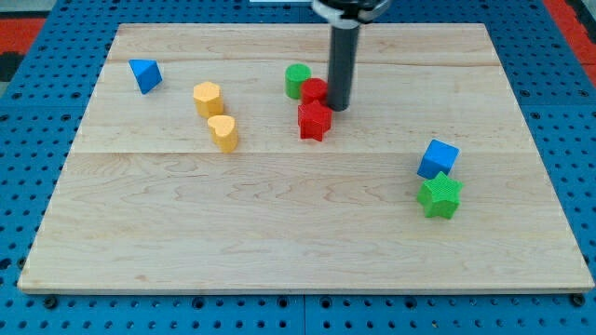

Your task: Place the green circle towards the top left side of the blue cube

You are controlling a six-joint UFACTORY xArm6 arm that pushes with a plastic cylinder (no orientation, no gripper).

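While the dark rod hangs straight down from the far edge of the scene, my tip point(339, 107) rests on the board just right of a red cylinder-like block point(315, 90), touching it or very nearly so; I cannot tell which. Being a plain rod, it has nothing to open or close and it holds nothing.

Just left of that red block, pressed against it, stands the green circle point(297, 80), a short round cylinder. Directly nearer than the red block, and seemingly in contact with it, sits a red star-shaped block point(315, 121) with ridged sides.

Further left lie two yellow pieces close together: a yellow hexagonal block point(208, 97) and, nearer, a yellow heart-shaped block point(223, 132). At the far left sits a blue triangular block point(144, 74), well apart from the others.

On the right, nearer than the tip and well away from the green circle, the blue cube point(438, 158) stands turned corner-on, with a green star-shaped block point(440, 196) touching its near side.

All pieces look matte and solid. They rest on a pale wooden board point(279, 233) with visible grain, which lies on a blue perforated surface point(28, 186).
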